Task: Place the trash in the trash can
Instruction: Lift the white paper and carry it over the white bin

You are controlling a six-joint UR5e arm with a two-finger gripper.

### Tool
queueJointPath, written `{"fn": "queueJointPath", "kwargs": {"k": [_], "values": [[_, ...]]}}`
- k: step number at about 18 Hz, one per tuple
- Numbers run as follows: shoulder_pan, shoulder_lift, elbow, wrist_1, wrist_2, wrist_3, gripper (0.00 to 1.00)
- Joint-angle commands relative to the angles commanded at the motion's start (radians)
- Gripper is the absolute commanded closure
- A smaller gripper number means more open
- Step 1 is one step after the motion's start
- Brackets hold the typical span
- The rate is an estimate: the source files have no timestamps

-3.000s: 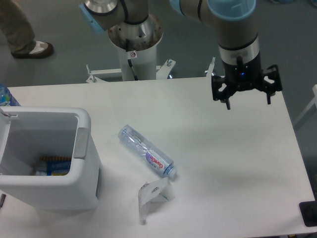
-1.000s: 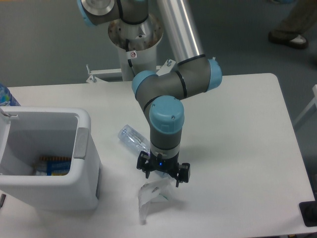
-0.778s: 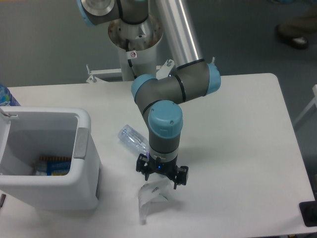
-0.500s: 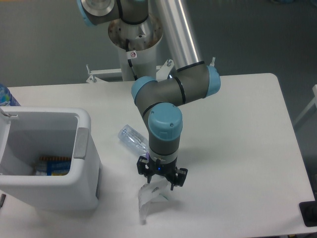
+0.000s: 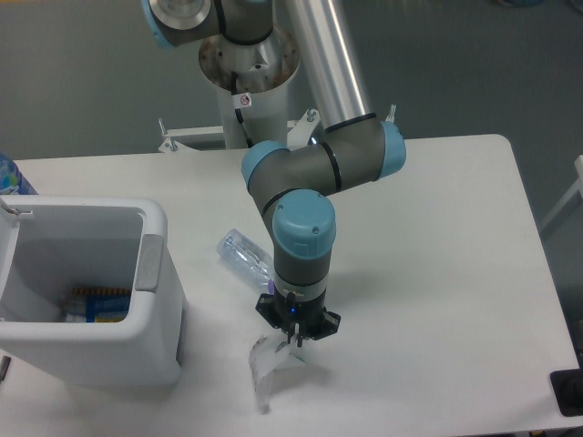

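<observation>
Your claw [image 5: 295,339] is pinched narrow on the paper scrap [image 5: 268,364] at the near middle of the tabletop [image 5: 437,273]; a lift and carry left to the can [image 5: 150,264] looks next. Count two pieces of trash: the scrap and one bottle [image 5: 241,256], partly hidden just behind the arm.

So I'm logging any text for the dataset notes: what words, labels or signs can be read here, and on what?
Red round sticker on the robot's base column: too small to read.
Packaging inside the bin: blurred, unreadable.
Bottle: its label is hidden behind the arm.
Nothing else carries text.
</observation>
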Motion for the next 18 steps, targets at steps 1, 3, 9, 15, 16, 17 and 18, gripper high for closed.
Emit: {"fn": "queueJointPath", "kwargs": {"k": [1,3,9,15,16,17,18], "values": [[-0.003,0.003,0.006,0.000,-0.002,-0.014,1.00],[-0.003,0.015,0.031,0.000,-0.005,-0.079,1.00],[0.008,0.080,0.133,-0.002,-0.093,-0.349,1.00],[0.014,0.184,0.233,0.000,-0.147,-0.533,1.00],[0.014,0.210,0.239,0.000,-0.165,-0.570,1.00],[0.011,0.238,0.238,0.000,-0.179,-0.592,1.00],[0.006,0.268,0.235,0.000,-0.183,-0.601,1.00]]}}
